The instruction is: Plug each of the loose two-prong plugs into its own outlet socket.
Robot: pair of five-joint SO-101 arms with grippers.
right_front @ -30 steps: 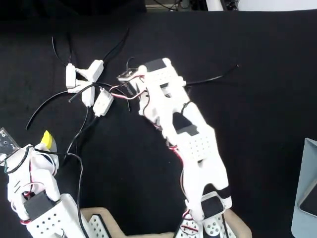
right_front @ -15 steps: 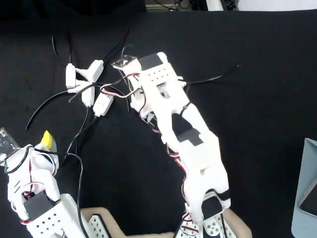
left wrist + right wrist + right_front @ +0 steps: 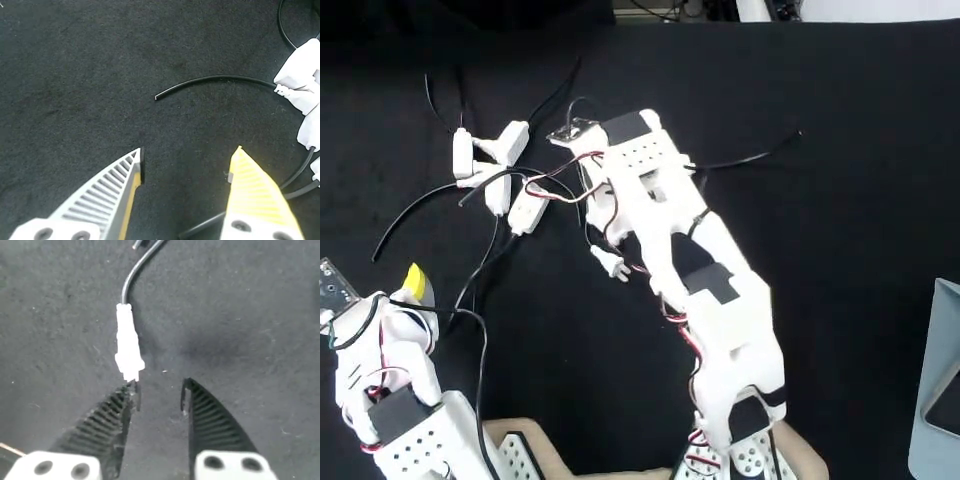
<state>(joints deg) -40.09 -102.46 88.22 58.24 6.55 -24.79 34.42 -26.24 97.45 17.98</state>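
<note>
The right gripper [image 3: 157, 395] hangs open, black ribbed jaws apart above the black table [image 3: 840, 200]. The left gripper [image 3: 189, 150], one jaw white and one yellow, is open too. The high view gives the white right arm [image 3: 720, 300] and, beyond its gripper to one side, white outlet sockets [image 3: 510, 142]. The right wrist view brings close a loose two-prong plug [image 3: 128, 347], slim and white, lying just ahead of one fingertip, its black cord [image 3: 124, 290] trailing away. Ahead of the left gripper lies a bare cable end [image 3: 156, 97].
</note>
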